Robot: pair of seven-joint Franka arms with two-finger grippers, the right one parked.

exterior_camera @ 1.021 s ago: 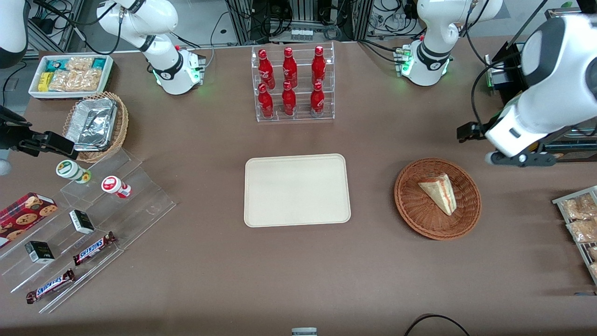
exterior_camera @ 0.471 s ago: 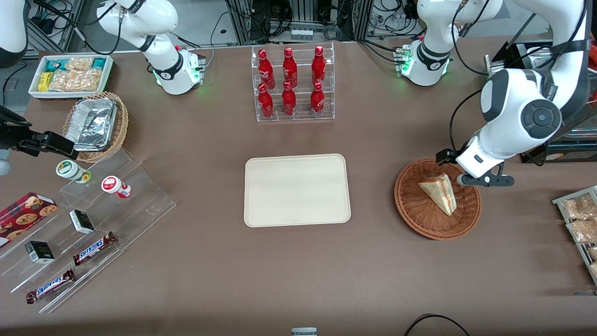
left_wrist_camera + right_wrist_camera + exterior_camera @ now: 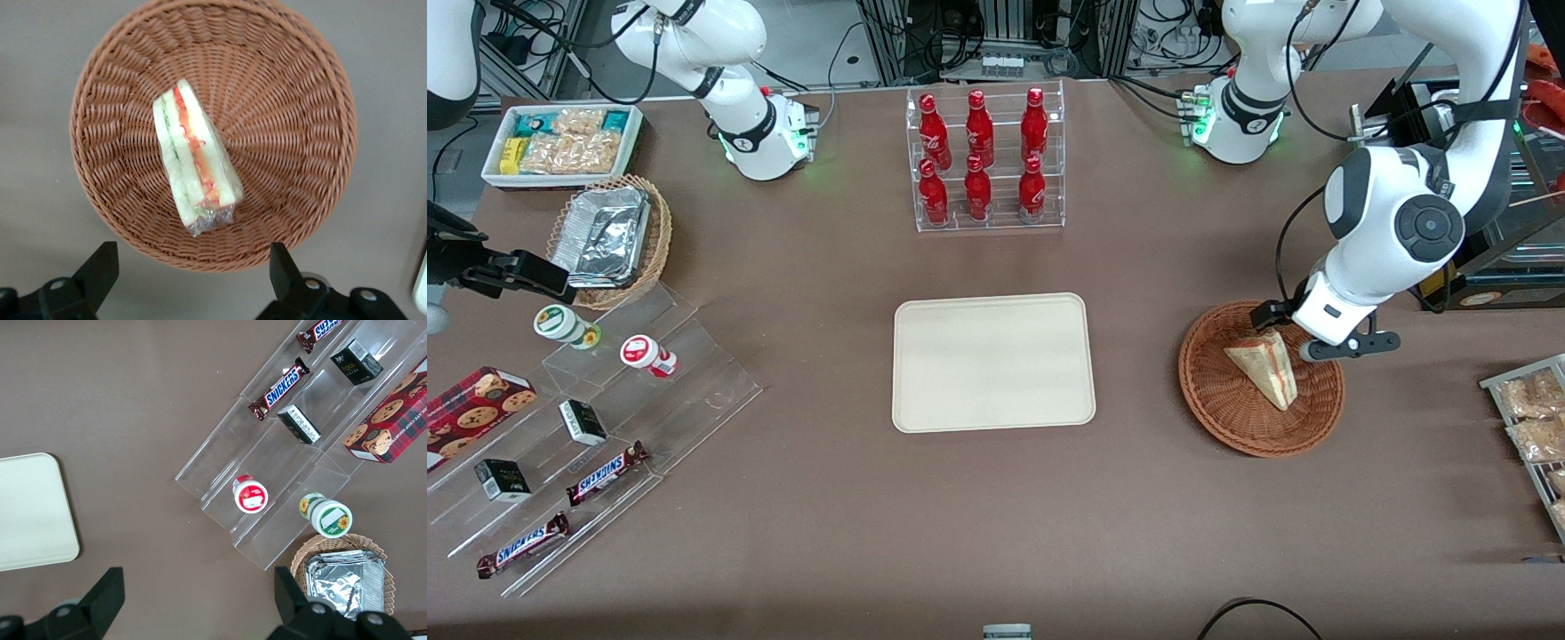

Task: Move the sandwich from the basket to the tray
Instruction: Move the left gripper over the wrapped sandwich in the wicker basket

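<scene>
- One sandwich [image 3: 194, 164] lies in your basket [image 3: 1232, 413], a clear-wrapped wedge resting on its side with the red and green filling edge turned up toward your gripper [image 3: 193, 273].
- Your gripper hangs above the basket, over the rim farther from the front camera, with its two fingers [image 3: 100, 267] spread wide apart and holding nothing.
- From the wrist camera, the sandwich sits just ahead of the gap between the fingers, not touched by either one; its wrapped blunt end points toward the gripper.
- Your tray [image 3: 993, 362] lies flat on the brown table [image 3: 996, 516], well apart from the gripper, toward the parked arm's end, with bare table between it and the basket.
- Six red bottles [image 3: 978, 153] stand in a clear rack farther from the front camera than the tray.
</scene>
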